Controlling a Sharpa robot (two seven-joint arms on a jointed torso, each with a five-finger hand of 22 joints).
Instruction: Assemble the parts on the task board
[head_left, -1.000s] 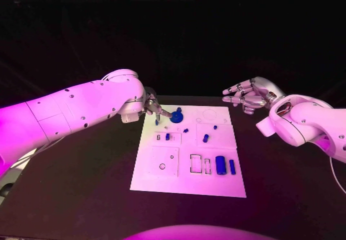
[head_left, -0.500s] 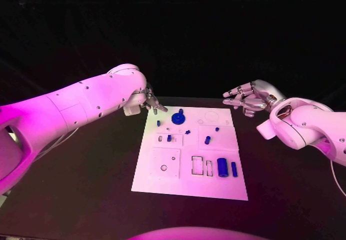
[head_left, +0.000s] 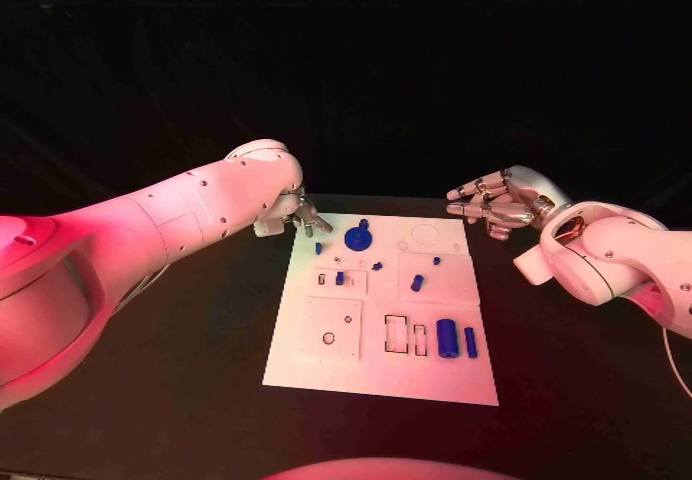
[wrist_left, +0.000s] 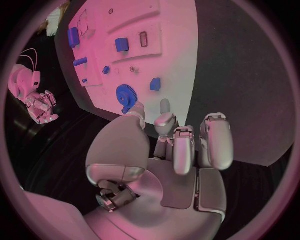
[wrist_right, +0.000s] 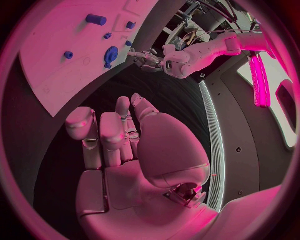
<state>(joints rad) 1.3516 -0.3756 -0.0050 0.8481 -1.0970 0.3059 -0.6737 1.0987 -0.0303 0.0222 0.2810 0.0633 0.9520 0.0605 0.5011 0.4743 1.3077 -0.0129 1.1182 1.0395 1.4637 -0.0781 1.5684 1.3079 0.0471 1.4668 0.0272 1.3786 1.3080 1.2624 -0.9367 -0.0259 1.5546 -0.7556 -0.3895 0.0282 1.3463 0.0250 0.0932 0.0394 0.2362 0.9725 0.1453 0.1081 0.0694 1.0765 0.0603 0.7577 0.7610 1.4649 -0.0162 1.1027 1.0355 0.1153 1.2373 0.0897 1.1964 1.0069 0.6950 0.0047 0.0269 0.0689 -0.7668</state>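
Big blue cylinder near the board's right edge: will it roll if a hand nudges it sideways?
Probably yes: the cylinder lies on its side on the flat board, so a sideways push would likely roll it. A smaller blue piece close beside it might stop it. It looks rigid and probably light.

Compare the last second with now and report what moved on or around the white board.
The left hand has drawn back from the blue gear toward the far left corner of the white board; it holds nothing, its fingers apart. The gear, the other blue pieces and the board lie as they did. The right hand stays raised off the board's far right corner, empty, its fingers loosely curled.
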